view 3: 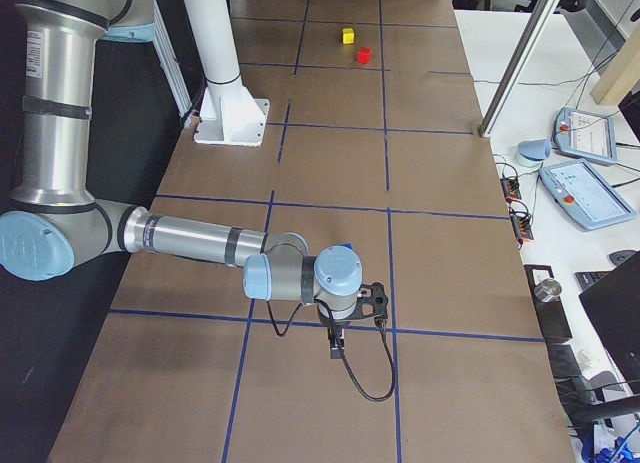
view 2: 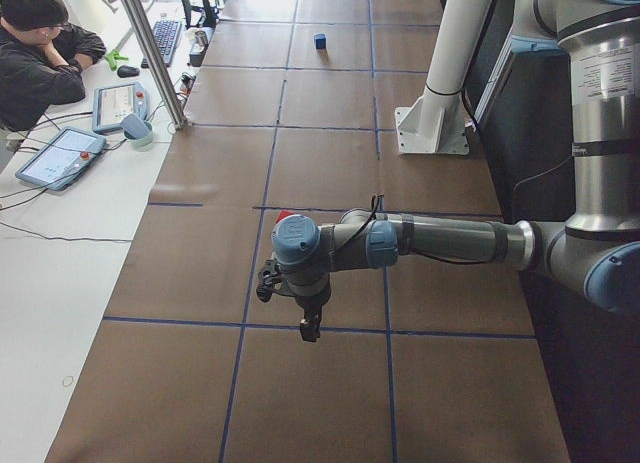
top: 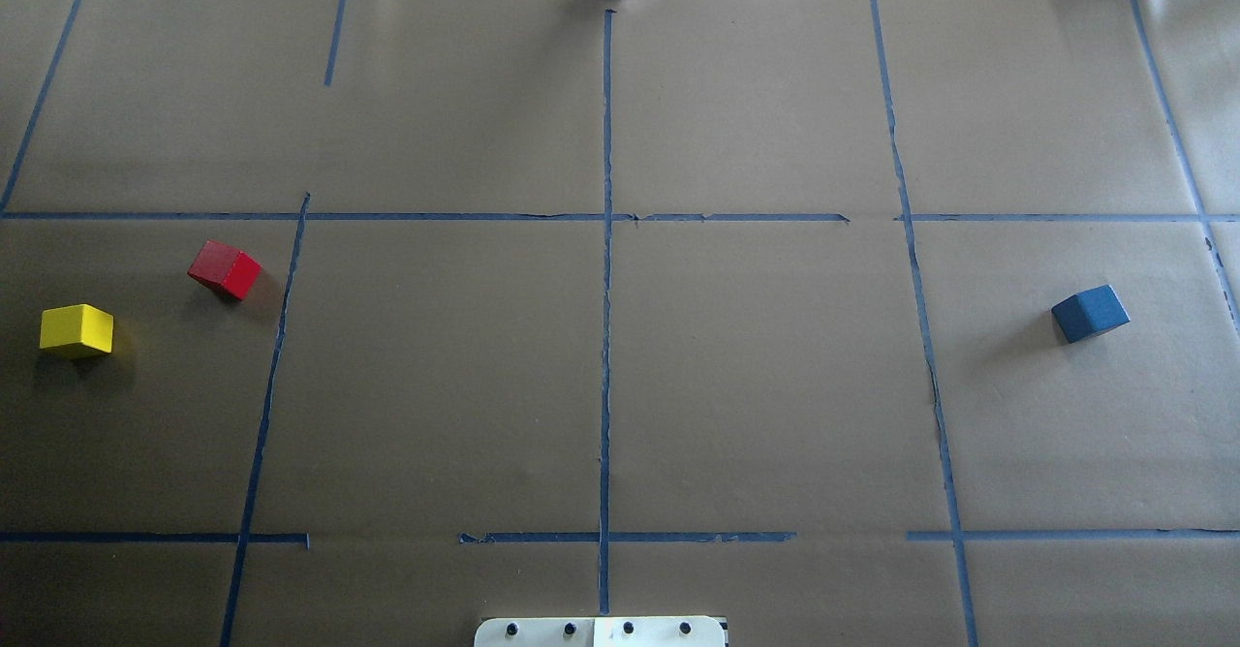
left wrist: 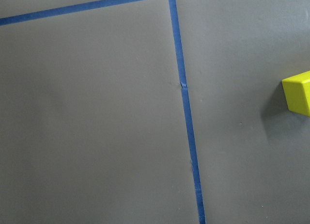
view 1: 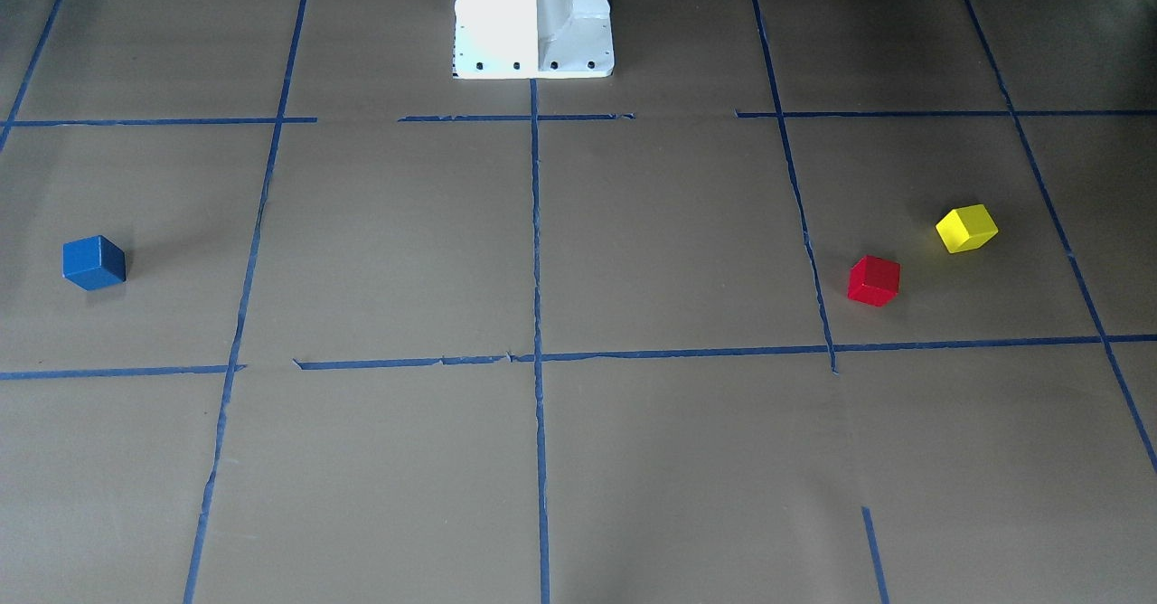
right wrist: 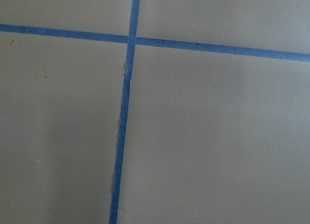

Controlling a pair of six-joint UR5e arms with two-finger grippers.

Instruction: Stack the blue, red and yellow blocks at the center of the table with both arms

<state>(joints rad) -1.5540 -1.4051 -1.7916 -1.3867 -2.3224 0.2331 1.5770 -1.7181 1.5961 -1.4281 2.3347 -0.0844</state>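
The blue block point(top: 1090, 313) lies on the table's right side, but on the left in the front-facing view point(view 1: 93, 262) and far off in the exterior left view point(view 2: 320, 41). The red block point(top: 224, 269) and the yellow block point(top: 77, 329) lie apart on the left side, but on the right in the front-facing view point(view 1: 873, 280) point(view 1: 966, 228). The yellow block's edge shows in the left wrist view point(left wrist: 298, 92). My left gripper point(view 2: 266, 283) hangs over the table's left end. My right gripper point(view 3: 380, 299) hangs over the right end. I cannot tell if either is open or shut.
The white robot pedestal point(view 1: 533, 16) stands at the table's robot-side edge. Blue tape lines point(top: 606, 269) divide the brown paper into a grid. An operator point(view 2: 40, 53) sits at a side table with tablets point(view 2: 60, 155). A metal post point(view 2: 155, 53) stands at the table's far edge.
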